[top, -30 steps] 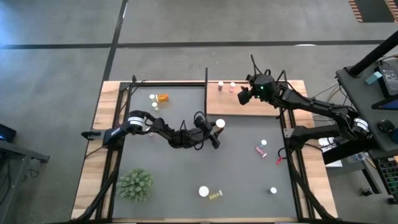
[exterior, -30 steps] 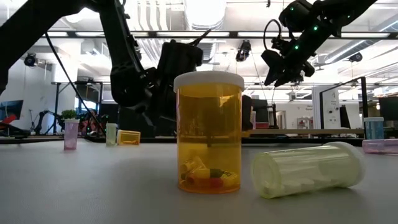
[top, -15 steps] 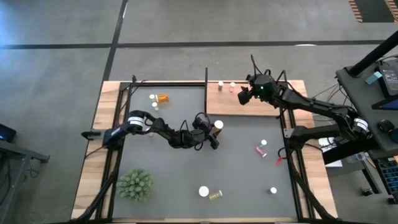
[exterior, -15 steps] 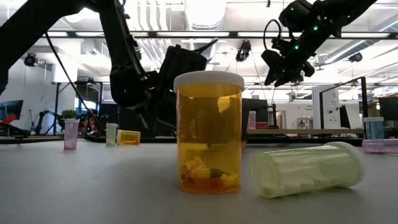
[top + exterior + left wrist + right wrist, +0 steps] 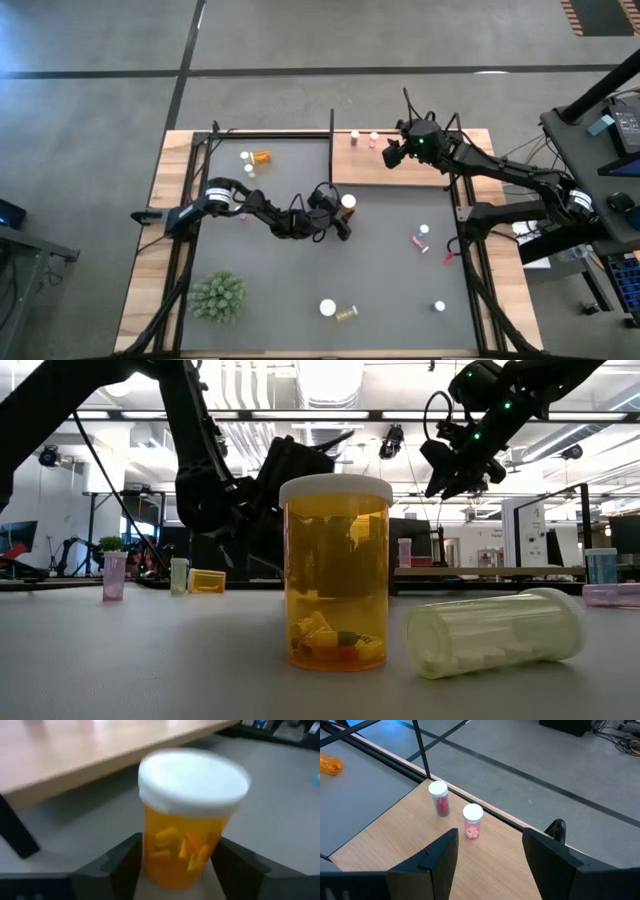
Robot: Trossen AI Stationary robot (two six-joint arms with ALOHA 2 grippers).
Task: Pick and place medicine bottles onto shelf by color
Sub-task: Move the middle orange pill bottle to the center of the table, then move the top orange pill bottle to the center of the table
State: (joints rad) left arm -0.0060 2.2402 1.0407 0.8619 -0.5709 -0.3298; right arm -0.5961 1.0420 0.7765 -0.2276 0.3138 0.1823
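Note:
An orange medicine bottle (image 5: pixel 187 845) with a white cap (image 5: pixel 347 202) stands upright on the dark mat, just in front of the shelf's near edge (image 5: pixel 100 755). My left gripper (image 5: pixel 335 212) is low at this bottle, open, one finger on each side of its lower body. My right gripper (image 5: pixel 490 845) hangs open above the shelf (image 5: pixel 400 172), with nothing between its fingers. A red bottle (image 5: pixel 439 800) and a pink bottle (image 5: pixel 472 822) stand on their bases at the shelf's far edge. My left gripper has its fingers (image 5: pixel 125 862) close on both sides of the orange bottle's lower body (image 5: pixel 165 865), coming nearly level from the table's left. Whether they touch the wall I cannot tell. The bottle stands upright, its base hidden between the fingers.
Near the front edge an orange bottle (image 5: pixel 336 575) stands beside a lying yellow-green one (image 5: pixel 495 632). An orange bottle (image 5: pixel 262 157) lies far left beside white caps (image 5: pixel 245 156). A pink bottle (image 5: pixel 421 238) and a white one (image 5: pixel 439 306) are at the right. A spiky plant (image 5: pixel 217 296) is at the near left.
My left gripper has tipped a little further downward in front of the shelf's near edge. The orange bottle's cap has shifted slightly toward the table's left and stays upright.

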